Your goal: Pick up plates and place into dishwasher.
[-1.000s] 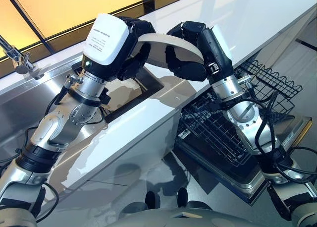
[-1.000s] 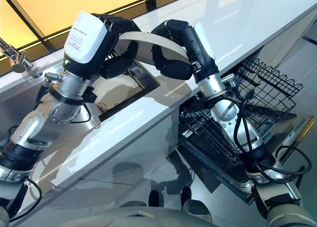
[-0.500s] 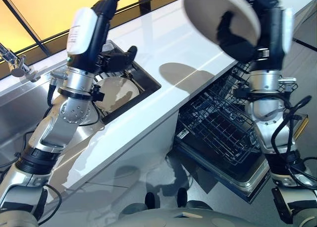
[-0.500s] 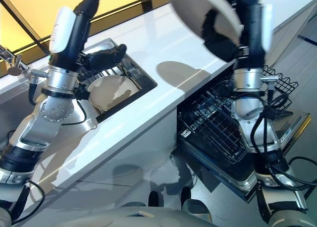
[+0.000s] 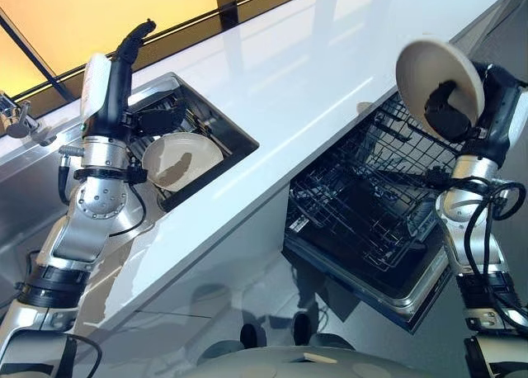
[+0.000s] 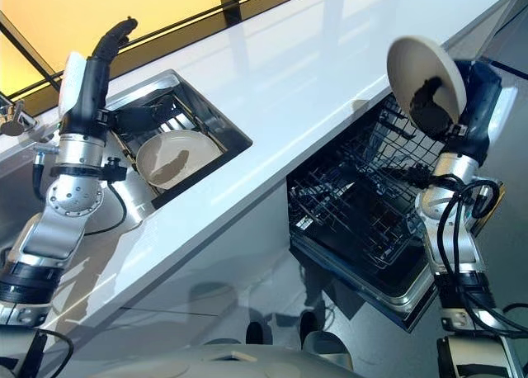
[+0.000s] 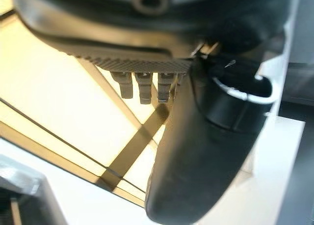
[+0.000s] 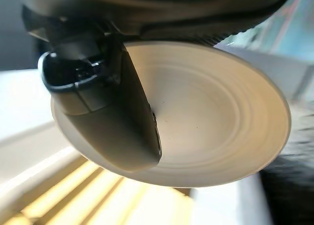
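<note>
**Plate held up over the open dishwasher; second plate left in the sink**

A long white countertop (image 5: 330,73) is seen running across the scene, with its far end cut off by the picture edge. A steel sink (image 5: 210,118) is sunk into it near the left end, and a tap (image 5: 16,118) is partly cut off at the left edge beside a steel draining surface. Below the countertop's front edge the dishwasher (image 5: 388,283) stands open, its dark wire rack (image 5: 363,205) pulled out over the lowered door; what lies among the wires cannot be made out.

A cream plate (image 5: 439,74) is held upright, well above the rack's right side and just off the countertop's front edge. It is gripped by the right hand (image 5: 452,114), whose thumb is pressed across the plate's face in the right wrist view (image 8: 117,122); the fingers behind the plate are hidden.

A second plate (image 5: 181,159) is seen lying tilted in the sink, its lower rim hidden by the sink's front wall. A dark rack or fitting behind it cannot be identified.

The left hand (image 5: 132,40) is raised above the sink's left edge, clear of the plate, with its fingers stretched straight and nothing in them.
</note>
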Controlling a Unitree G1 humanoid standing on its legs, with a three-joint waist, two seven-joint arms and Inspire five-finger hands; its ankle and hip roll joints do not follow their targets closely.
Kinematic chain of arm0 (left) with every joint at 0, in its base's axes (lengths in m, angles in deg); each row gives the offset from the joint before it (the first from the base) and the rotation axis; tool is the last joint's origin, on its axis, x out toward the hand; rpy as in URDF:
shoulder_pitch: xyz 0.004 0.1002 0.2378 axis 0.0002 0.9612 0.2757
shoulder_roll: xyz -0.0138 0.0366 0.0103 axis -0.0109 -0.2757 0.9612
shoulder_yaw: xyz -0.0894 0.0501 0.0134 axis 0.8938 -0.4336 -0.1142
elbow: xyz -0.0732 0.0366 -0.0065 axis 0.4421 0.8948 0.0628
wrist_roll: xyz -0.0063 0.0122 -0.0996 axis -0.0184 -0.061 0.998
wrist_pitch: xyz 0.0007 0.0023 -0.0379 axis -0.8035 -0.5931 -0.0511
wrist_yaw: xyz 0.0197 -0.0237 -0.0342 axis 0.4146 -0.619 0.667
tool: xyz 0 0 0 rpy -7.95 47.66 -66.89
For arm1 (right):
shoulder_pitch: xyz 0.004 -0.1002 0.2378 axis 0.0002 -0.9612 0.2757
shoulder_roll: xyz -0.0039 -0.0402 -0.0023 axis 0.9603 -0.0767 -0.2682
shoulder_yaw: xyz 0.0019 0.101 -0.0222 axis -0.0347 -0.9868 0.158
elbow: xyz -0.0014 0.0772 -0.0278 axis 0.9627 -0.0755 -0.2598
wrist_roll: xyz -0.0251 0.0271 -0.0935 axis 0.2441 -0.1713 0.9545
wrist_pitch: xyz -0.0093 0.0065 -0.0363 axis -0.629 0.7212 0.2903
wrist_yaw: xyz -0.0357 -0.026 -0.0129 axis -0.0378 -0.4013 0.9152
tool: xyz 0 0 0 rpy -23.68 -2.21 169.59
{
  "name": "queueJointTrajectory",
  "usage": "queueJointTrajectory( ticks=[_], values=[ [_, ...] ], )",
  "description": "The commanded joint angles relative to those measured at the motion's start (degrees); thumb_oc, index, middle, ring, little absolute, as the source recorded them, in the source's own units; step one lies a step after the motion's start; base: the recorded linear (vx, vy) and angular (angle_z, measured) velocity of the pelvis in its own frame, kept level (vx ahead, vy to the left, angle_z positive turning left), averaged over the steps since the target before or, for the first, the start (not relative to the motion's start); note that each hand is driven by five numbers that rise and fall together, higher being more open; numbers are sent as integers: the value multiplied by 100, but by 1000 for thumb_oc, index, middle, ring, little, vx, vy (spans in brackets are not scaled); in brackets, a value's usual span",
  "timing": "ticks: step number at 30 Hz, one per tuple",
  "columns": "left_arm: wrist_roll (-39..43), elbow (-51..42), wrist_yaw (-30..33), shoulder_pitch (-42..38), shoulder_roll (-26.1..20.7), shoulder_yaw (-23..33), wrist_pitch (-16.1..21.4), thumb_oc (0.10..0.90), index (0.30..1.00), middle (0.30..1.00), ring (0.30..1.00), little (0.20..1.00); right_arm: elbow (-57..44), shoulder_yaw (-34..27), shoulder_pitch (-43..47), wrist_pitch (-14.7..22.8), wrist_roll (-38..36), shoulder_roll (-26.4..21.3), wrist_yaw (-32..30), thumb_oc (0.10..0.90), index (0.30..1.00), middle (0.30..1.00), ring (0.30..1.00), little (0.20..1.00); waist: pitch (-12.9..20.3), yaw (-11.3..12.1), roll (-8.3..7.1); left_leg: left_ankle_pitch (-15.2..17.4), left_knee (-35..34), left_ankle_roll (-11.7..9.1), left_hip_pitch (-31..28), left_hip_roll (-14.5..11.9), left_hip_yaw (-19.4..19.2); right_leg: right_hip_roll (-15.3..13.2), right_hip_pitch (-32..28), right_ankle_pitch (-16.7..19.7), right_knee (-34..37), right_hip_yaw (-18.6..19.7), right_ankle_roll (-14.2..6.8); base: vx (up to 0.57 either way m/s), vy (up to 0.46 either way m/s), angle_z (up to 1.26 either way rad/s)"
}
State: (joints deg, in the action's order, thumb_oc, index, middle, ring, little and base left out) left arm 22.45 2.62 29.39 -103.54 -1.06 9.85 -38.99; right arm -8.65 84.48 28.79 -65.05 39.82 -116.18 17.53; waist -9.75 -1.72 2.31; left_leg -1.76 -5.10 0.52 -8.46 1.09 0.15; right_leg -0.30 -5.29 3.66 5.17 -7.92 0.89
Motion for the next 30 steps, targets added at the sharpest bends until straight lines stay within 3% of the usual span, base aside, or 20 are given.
queueJointTrajectory(
  ticks=[1,12,22,30],
  values=[
    [180,79,108,-234,-308,552,313,800,900,900,900,900,115,-261,310,136,180,-497,55,100,300,300,300,200,587,82,-27,770,335,138,6,276,-299,157,-32,-1314,-1098,-154,-358,14,-7,8],
    [194,350,-238,-314,-771,459,169,800,900,900,900,900,1703,563,966,-737,631,-904,436,100,300,300,300,200,493,362,-70,961,750,119,130,357,-309,145,-170,-1169,-804,-272,-300,53,-23,1],
    [329,524,-545,-307,-1054,430,317,800,900,900,900,900,2106,1026,1264,-832,1057,-1344,1177,100,300,300,300,200,422,458,-33,723,288,91,49,257,-176,27,-12,-1378,-1231,-567,-354,62,-26,9],
    [295,629,-566,-468,-1232,320,324,800,900,900,900,900,2836,1527,1732,-1144,1413,-1713,1747,100,300,300,300,200,280,602,-23,509,144,-64,239,222,-122,13,-9,-1188,-870,-734,-348,10,-23,11]
  ],
)
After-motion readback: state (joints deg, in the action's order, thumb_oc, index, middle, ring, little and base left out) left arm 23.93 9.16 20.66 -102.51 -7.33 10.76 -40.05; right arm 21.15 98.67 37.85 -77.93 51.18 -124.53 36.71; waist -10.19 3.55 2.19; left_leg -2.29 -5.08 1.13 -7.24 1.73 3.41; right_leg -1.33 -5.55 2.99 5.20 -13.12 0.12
